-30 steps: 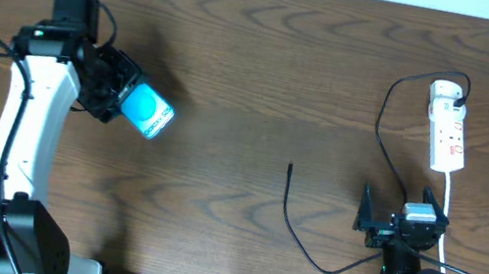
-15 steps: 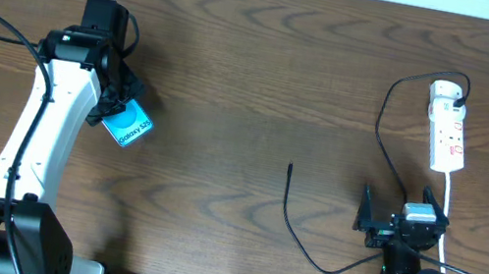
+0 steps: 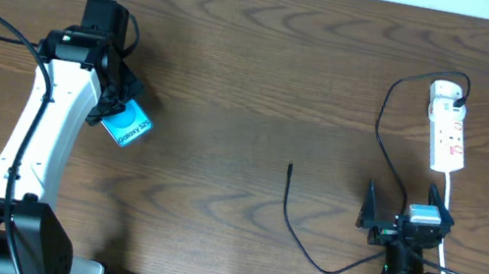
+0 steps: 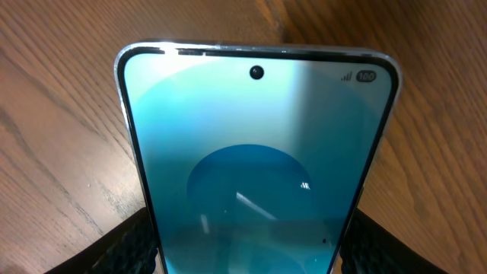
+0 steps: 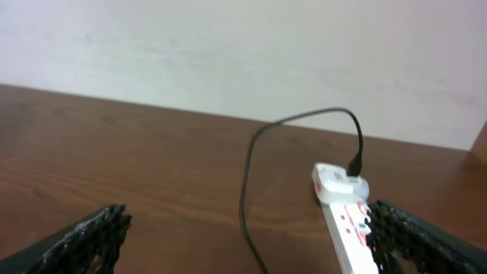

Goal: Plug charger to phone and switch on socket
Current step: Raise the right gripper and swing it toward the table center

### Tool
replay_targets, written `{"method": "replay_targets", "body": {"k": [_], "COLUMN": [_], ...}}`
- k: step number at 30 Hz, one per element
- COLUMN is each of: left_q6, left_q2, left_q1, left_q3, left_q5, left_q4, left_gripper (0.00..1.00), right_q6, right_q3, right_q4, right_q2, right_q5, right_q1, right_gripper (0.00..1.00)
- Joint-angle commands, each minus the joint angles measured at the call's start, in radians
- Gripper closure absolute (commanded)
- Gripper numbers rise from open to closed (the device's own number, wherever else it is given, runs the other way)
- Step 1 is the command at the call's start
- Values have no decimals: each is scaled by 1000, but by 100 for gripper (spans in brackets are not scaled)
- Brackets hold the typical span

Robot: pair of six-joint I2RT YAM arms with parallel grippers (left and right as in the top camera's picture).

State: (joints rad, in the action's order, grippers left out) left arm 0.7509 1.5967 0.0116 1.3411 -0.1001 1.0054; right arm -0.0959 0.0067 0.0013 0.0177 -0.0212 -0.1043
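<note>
The phone (image 3: 127, 124) is sitting at the left of the table (image 3: 257, 60), between the left gripper's (image 3: 118, 108) fingers, possibly lifted off the wood. The charger (image 3: 286, 199) is lying right of centre, well apart from the phone. The socket (image 3: 449, 136) is lying at the far right, beyond the right gripper (image 3: 401, 211).

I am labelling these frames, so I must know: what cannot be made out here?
phone: bottom end and port cut off by the lower edge, left wrist view.
socket: switch state too small overhead; cropped in right wrist view.
charger: tip's shape too small overhead.
</note>
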Motion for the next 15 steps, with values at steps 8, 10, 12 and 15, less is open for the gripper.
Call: {"method": "replay_targets", "body": {"k": [8, 10, 12, 15], "left_q6": [-14, -14, -14, -13], "left_q2": [-14, -14, -14, -14], "left_q1": [-2, -2, -2, -2], "left_q3": [-4, -4, -4, -4], "left_q5": [-27, -23, -20, -20], "left_q4": [-9, -16, -21, -23], "left_gripper": [93, 93, 93, 93], "right_q6": [-58, -59, -69, -109], "right_q3": [23, 67, 127, 253], "right_q4": [169, 147, 110, 39], "right_q2": [-3, 11, 45, 154], "right_q5": [241, 241, 241, 241], "right_q1": [-6, -6, -6, -6], "right_gripper": [1, 1, 1, 1]}}
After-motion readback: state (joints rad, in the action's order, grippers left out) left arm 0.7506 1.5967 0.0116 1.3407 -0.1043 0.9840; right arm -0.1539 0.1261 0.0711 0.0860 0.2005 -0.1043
